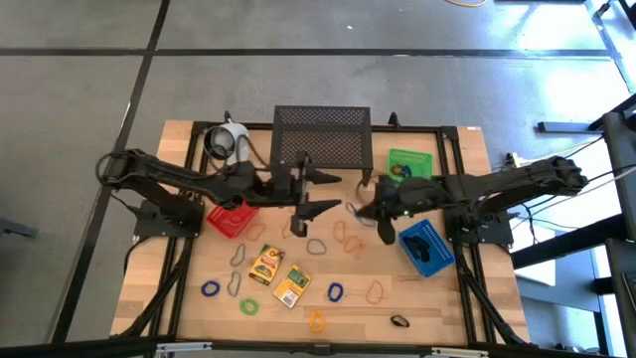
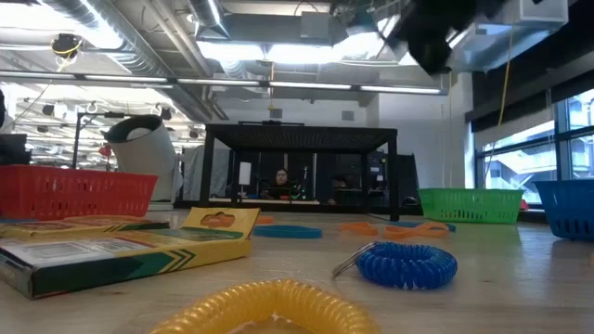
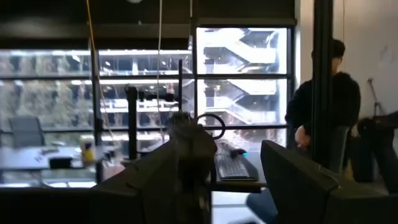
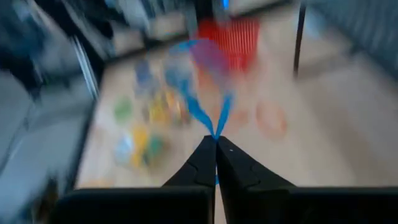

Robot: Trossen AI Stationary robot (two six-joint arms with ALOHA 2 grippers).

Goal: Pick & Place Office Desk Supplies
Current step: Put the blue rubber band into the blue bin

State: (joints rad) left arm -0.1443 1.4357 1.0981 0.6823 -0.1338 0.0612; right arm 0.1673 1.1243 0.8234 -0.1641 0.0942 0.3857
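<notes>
Two yellow printed cardboard packets (image 1: 266, 262) lie centre-low on the wooden worktop (image 1: 447, 298), among roughly a dozen thin coiled loops. Three small plastic bins stand there: red, green, blue. The right gripper (image 4: 216, 144), reaching toward frame centre, has its fingers clenched on a thin blue loop (image 4: 198, 107). The left gripper (image 1: 320, 193) extends mid-frame, fingers spread apart.

We see a pale, matt wooden table (image 1: 437, 308) with visible grain. The red (image 2: 74, 190), green (image 2: 469, 204) and blue plastic mesh bins (image 2: 568, 206) look slightly glossy. The two yellow printed packets (image 1: 266, 263) (image 1: 292, 285) appear to be smooth card. The blue coiled loop (image 2: 406, 264) looks like shiny plastic; the black mesh rack (image 1: 322, 139) like matt metal.
</notes>
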